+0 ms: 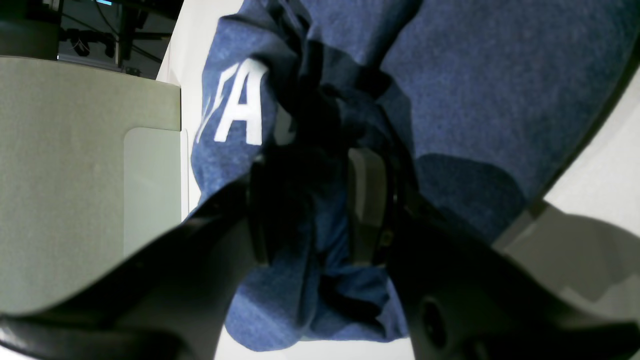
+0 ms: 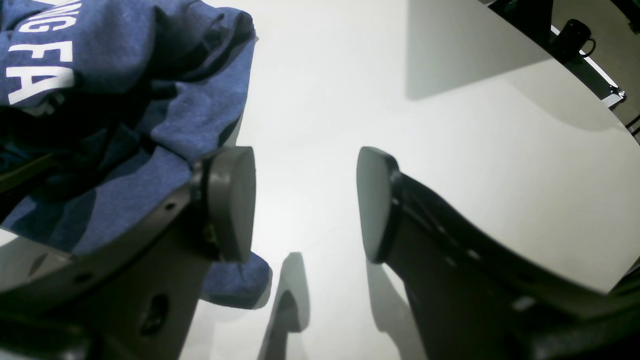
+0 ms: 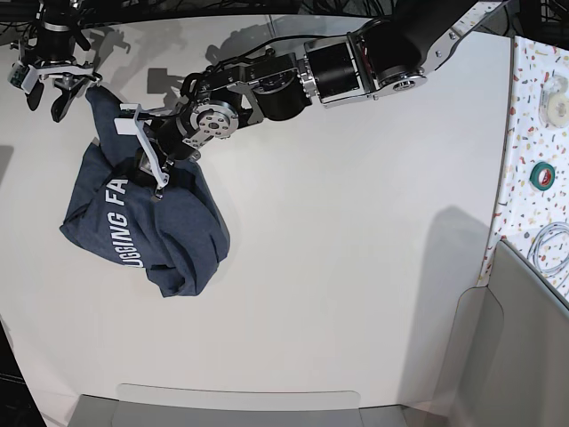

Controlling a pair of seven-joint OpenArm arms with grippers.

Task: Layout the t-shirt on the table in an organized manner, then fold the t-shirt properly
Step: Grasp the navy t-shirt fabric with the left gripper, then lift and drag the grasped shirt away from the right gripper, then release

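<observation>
The dark blue t-shirt (image 3: 169,231) lies bunched at the left of the off-white table (image 3: 356,267), white lettering (image 3: 120,227) facing up. My left gripper (image 3: 151,160) reaches in from the upper right and is part open over the shirt's upper part. In the left wrist view its gripper (image 1: 312,200) is part open over a thick wad of t-shirt (image 1: 475,90) cloth. My right gripper (image 3: 49,100) hovers at the far left corner, just beside the shirt's upper tip. In its own view the right gripper (image 2: 305,200) is open over bare table (image 2: 325,75), with the t-shirt (image 2: 190,115) against its left finger.
A speckled surface (image 3: 533,107) runs along the right edge with a green tape roll (image 3: 538,175), a white roll (image 3: 557,102) and a coiled cable (image 3: 551,249). Grey panels stand at the front edge (image 3: 240,405) and lower right (image 3: 524,338). A black mug (image 2: 575,32) sits beyond the table.
</observation>
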